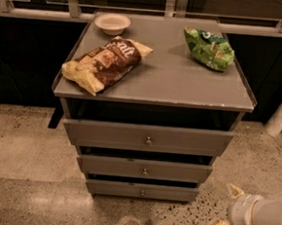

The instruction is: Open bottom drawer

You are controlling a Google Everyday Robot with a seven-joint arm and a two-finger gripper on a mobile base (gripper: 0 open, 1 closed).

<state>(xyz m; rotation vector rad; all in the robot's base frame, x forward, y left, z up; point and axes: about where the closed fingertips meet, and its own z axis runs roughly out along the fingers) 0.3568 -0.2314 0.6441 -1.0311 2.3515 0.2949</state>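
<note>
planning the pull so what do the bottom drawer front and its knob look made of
Bottom drawer: flat matte grey front, likely painted metal or laminate; its even, dull sheen leaves that open. Knob: small, round, brassy glint, probably metal. The claw sits open at the view's lower right, beside the cabinet, clear of the drawer.

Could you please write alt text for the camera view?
A grey three-drawer cabinet with its bottom drawer shut; the robot's gripper hangs open low at the right, apart from it. On top lie a brown chip bag, a green chip bag and a white bowl.
</note>
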